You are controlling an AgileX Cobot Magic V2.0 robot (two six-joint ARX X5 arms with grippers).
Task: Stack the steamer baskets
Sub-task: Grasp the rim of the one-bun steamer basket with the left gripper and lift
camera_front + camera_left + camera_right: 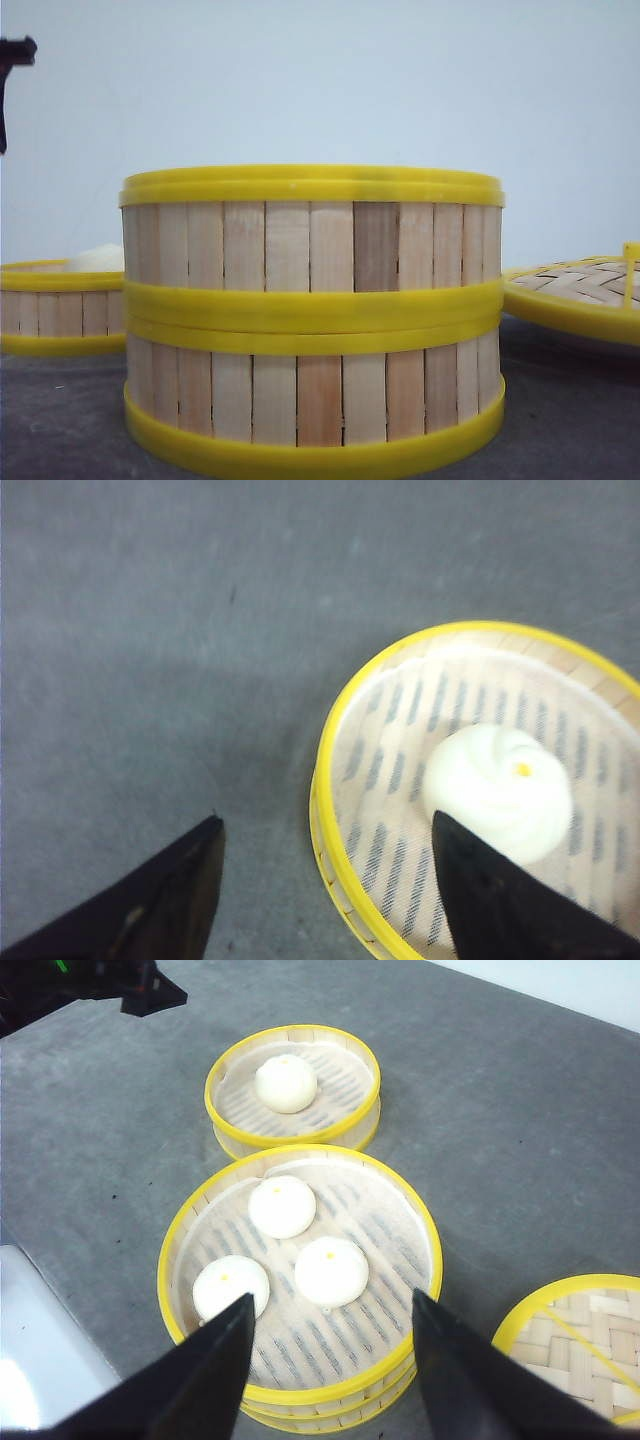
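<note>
Two steamer baskets stand stacked in the middle of the front view, the upper basket (pixel 310 245) on the lower basket (pixel 310 400). The upper one (pixel 385 1225) holds three white buns. A third steamer basket (pixel 55 310) (pixel 340 1080) sits alone to the left with one bun (pixel 497 790) in it. My left gripper (pixel 326 820) is open above that basket's rim (pixel 330 780), one finger over the inside and one over the table. My right gripper (pixel 332 1296) hovers open above the near edge of the stack, holding nothing.
A flat woven lid (pixel 580 290) (pixel 580 1340) with a yellow rim lies right of the stack. A white plate (pixel 40 1360) shows at the edge of the right wrist view. The table (pixel 150 630) is grey. Part of the left arm (pixel 130 985) hangs over the single basket.
</note>
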